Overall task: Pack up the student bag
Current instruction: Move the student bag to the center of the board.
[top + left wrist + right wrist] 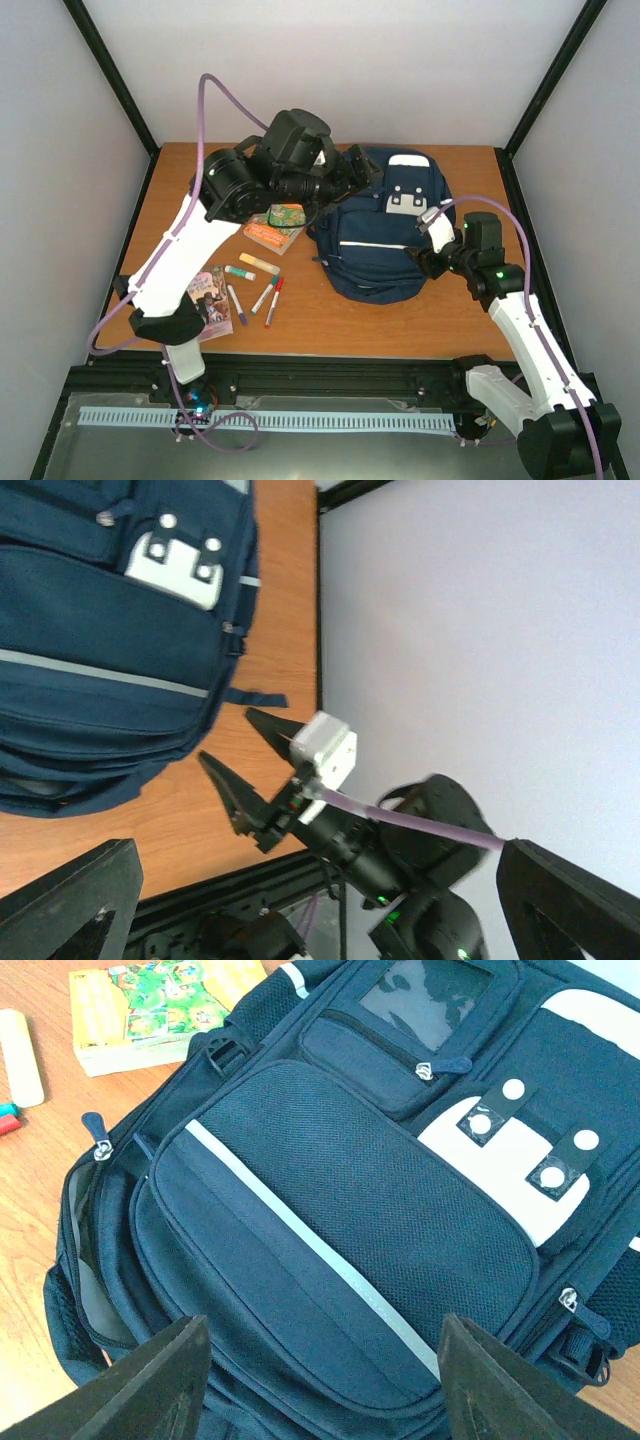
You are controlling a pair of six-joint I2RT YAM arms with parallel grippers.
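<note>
One comic book (210, 297) shows overhead only, the student bag (385, 235) everywhere.

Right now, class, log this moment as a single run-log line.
navy backpack: flat on table | left fingers: open, empty, near its far corner | right fingers: open, empty, at its right side | books, markers: on table beside it

We see bright, even light, a faint shadow at the bag's (375, 265) 6 o'clock edge, and little blur.
</note>
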